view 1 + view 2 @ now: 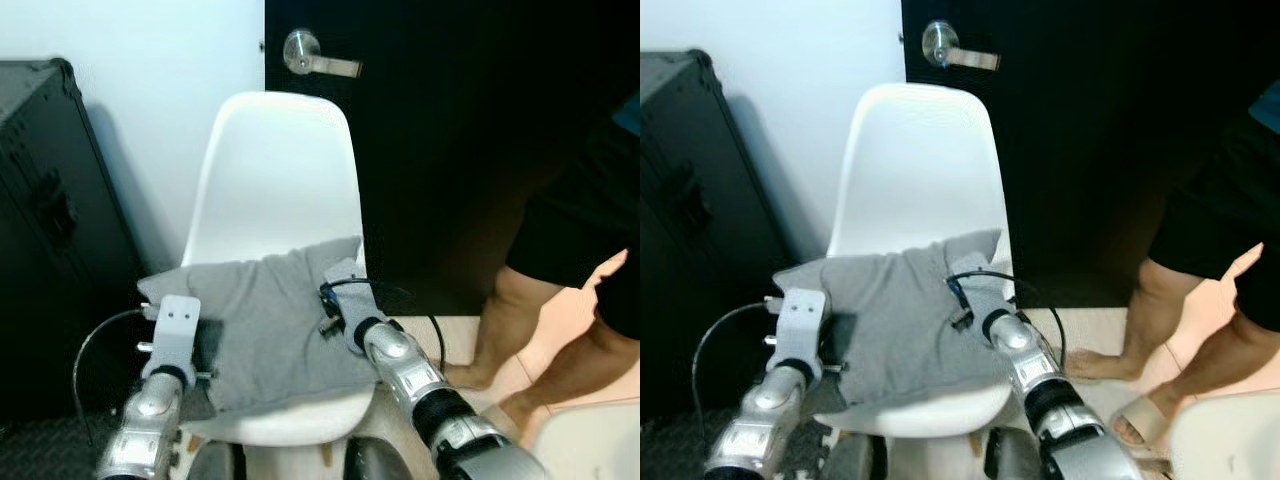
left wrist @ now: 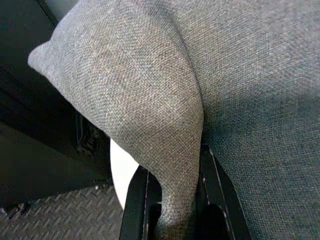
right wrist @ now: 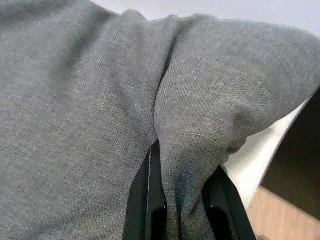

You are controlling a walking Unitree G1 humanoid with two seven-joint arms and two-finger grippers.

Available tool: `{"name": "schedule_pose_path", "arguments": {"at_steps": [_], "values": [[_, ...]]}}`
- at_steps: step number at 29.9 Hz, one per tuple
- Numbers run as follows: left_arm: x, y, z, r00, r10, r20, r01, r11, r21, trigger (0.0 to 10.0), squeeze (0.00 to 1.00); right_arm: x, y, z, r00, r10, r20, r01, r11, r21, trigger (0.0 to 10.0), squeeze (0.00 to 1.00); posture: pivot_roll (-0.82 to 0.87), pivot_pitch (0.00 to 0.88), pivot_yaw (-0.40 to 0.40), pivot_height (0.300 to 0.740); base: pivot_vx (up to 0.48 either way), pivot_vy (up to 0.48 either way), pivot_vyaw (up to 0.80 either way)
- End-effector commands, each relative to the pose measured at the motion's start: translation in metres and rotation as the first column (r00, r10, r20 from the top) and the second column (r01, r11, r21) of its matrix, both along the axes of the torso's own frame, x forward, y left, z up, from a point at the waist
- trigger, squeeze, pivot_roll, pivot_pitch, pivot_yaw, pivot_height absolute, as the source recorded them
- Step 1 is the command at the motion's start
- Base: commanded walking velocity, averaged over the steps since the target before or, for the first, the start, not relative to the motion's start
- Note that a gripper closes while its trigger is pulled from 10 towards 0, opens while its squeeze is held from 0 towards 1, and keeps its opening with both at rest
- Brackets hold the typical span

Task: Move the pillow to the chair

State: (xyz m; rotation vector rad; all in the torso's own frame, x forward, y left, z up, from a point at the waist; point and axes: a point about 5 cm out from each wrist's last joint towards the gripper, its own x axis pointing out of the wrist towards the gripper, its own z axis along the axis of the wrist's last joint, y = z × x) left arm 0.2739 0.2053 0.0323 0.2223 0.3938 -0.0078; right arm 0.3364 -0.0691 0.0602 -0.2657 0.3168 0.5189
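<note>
Both grippers are clamped on folds of the grey woven pillow (image 1: 265, 325): the left gripper (image 2: 177, 212) pinches its left edge, the right gripper (image 3: 182, 200) its right corner, black fingers squeezing the coarse cloth. That soft pillow lies on the seat of the smooth, moulded white chair (image 1: 275, 170). Behind stand a pale wall (image 1: 140, 60), a black door (image 1: 450, 130) with a silver lever handle (image 1: 318, 60), a black case (image 1: 45, 200) at left, a person's bare legs (image 1: 530, 330) at right.
</note>
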Motion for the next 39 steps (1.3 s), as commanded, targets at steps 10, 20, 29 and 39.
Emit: {"name": "schedule_pose_path", "arguments": {"at_steps": [10,20,29,39], "values": [[0.021,0.016,0.016,0.999,-0.042,0.010,0.040,0.983,0.178,10.0,1.00,-0.010,0.016,-0.016,0.985,0.033,-0.171,-0.021,0.997,0.070,10.0,1.00,0.06,0.084,-0.149,0.622,0.000,0.000,0.00],[0.024,0.037,0.023,0.996,0.044,0.074,-0.065,0.952,0.299,10.0,1.00,0.002,0.002,-0.006,0.991,-0.080,-0.106,0.088,0.994,0.071,10.0,1.00,0.05,0.082,-0.139,0.622,0.000,0.000,0.00],[0.009,0.036,0.026,0.976,0.139,0.169,-0.173,0.963,0.206,10.0,0.00,0.022,-0.015,0.022,0.975,-0.218,-0.028,0.220,0.956,0.195,10.0,0.00,0.07,0.036,-0.129,0.622,0.000,0.000,0.00],[0.012,-0.017,0.036,0.954,0.143,0.263,-0.145,0.989,-0.011,10.0,0.00,0.010,-0.017,0.021,0.986,-0.150,0.072,0.130,0.966,0.225,10.0,0.00,0.07,0.000,-0.109,0.627,0.000,0.000,0.00]]}}
